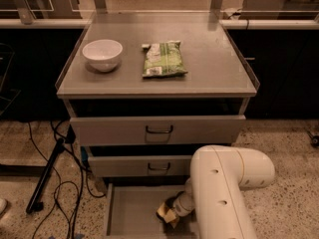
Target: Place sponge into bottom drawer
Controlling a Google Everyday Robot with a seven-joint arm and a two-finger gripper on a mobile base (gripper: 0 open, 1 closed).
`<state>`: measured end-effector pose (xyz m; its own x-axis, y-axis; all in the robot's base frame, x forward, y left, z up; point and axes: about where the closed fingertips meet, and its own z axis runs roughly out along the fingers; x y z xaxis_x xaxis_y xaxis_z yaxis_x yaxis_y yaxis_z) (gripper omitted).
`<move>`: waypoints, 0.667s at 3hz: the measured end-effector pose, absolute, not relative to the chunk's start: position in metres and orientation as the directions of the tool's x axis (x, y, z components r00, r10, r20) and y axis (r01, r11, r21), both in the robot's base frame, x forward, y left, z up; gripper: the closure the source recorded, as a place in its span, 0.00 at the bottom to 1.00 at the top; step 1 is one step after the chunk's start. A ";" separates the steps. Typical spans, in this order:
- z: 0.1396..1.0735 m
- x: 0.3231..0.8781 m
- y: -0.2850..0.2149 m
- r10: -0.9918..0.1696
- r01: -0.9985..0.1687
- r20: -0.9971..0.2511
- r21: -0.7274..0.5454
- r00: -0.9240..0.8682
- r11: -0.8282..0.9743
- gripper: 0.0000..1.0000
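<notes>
The bottom drawer (130, 214) is pulled out at the foot of the grey cabinet, its flat grey floor showing. Inside it, toward the right, the pale yellow sponge (166, 213) sits at the tip of my gripper (171, 213), low over the drawer floor. The white arm (219, 193) reaches down from the right and hides the drawer's right part. My gripper appears closed around the sponge, which is tilted and partly hidden by the wrist.
On the cabinet top stand a white bowl (102, 54) and a green snack packet (162, 59). Two upper drawers with dark loop handles (159, 130) are slightly pulled out. Black cables and a dark pole (47, 176) lie on the floor at the left.
</notes>
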<state>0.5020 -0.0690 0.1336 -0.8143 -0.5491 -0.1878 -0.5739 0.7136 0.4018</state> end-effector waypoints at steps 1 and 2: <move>0.128 0.499 -0.071 -0.537 -0.556 -0.165 0.384 -0.827 0.737 1.00; 0.127 0.499 -0.071 -0.536 -0.553 -0.162 0.382 -0.829 0.740 0.85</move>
